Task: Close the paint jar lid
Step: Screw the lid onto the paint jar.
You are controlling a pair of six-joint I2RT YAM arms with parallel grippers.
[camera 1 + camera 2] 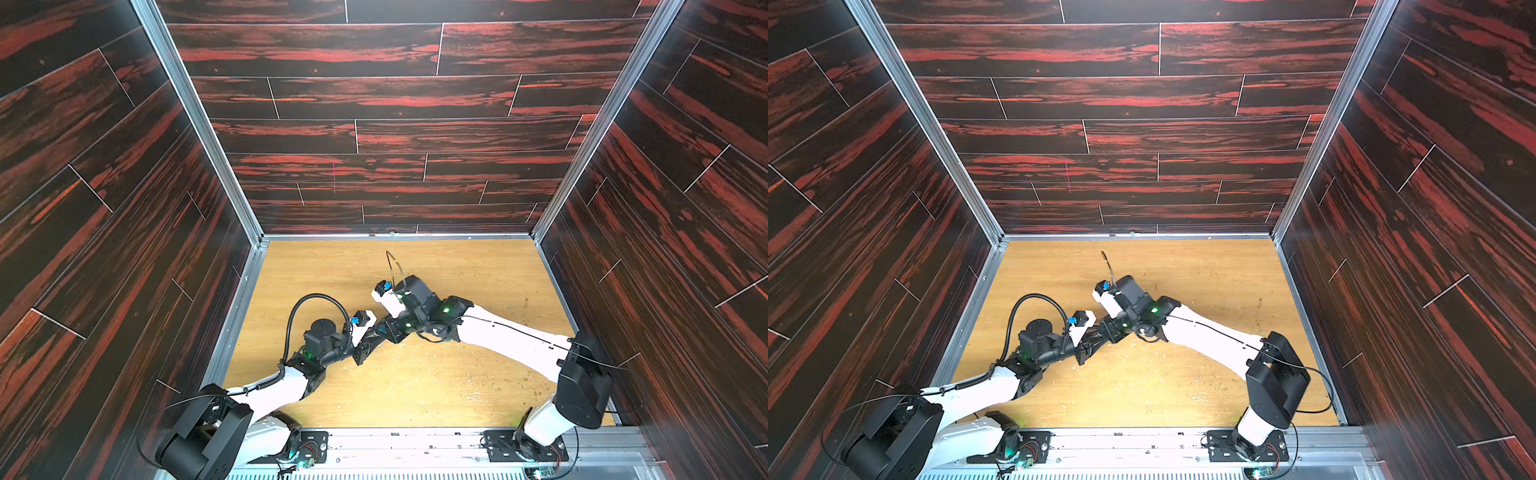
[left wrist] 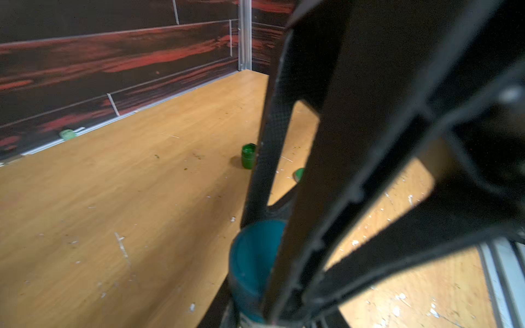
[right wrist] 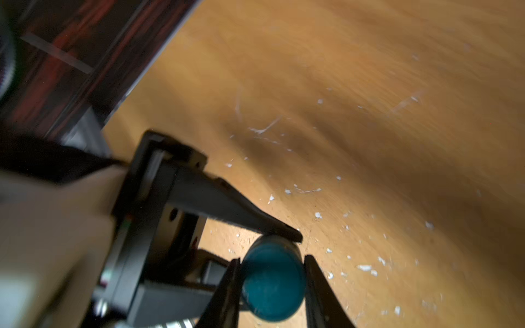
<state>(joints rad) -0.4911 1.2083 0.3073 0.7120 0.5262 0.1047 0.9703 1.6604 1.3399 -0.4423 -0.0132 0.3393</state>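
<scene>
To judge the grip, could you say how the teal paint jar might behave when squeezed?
The teal paint jar looks like small rigid plastic, so probably light. Its smooth round wall could slip or twist in the right end effector.

Small teal paint jar [image 2: 255, 261], a plain smooth-walled cylinder. Its round teal lid [image 3: 272, 286] sits on one end of the jar, flat face toward the right wrist camera; whether it is fully seated cannot be told. The right gripper [image 3: 272, 269] pinches the lid's rim from both sides. The left gripper [image 3: 277, 242] clamps the jar body just behind the lid. The jar is over the middle of the tabletop [image 3: 369, 142], hidden under the grippers in both top views
</scene>
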